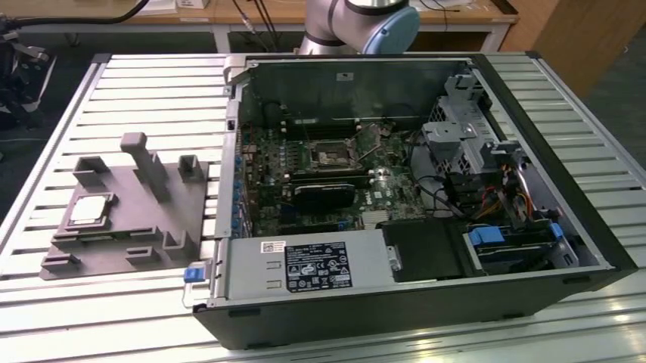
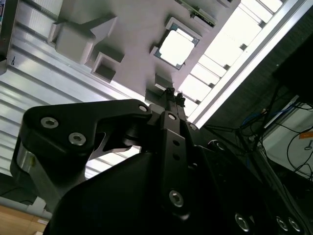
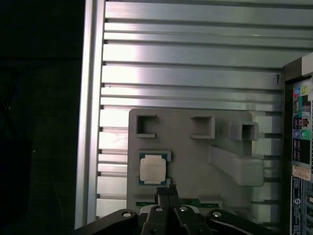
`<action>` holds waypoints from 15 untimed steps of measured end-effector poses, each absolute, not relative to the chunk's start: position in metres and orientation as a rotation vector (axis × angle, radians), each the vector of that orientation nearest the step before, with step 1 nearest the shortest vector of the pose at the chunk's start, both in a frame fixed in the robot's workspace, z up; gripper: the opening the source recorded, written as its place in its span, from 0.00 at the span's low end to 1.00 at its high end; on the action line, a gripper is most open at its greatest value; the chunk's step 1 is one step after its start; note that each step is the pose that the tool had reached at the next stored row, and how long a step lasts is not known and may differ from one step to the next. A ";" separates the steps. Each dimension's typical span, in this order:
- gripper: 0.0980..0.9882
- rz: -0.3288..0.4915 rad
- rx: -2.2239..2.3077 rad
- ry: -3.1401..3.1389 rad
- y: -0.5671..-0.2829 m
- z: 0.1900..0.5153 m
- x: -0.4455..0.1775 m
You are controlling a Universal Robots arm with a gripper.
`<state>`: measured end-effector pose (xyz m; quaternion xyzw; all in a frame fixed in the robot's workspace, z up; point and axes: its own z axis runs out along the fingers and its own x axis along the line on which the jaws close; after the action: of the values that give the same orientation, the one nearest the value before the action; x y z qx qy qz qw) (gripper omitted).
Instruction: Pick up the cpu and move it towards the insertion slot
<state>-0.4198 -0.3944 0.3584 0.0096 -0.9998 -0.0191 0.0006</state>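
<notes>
Cpu (image 3: 152, 169) in grey fixture plate (image 3: 195, 152), pincer (image 3: 167, 192) closed, just beside it

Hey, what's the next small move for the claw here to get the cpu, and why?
Probably shift the claw across until it is centred over the cpu. In the first wrist view its tips are together, holding nothing, and line up beside the chip, not over it; the cpu lies untouched in its recess on the grey fixture plate.

The pincer (image 3: 166, 192) points downward, fingertips pressed together, gripping nothing.
</notes>
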 end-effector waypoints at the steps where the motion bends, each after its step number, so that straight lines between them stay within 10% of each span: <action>1: 0.01 -0.060 0.030 -3.140 -0.394 0.358 -0.421; 15: 0.01 -0.053 0.030 -3.140 -0.395 0.351 -0.424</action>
<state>-0.4239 -0.3945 0.3510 0.0095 -0.9998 -0.0168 0.0007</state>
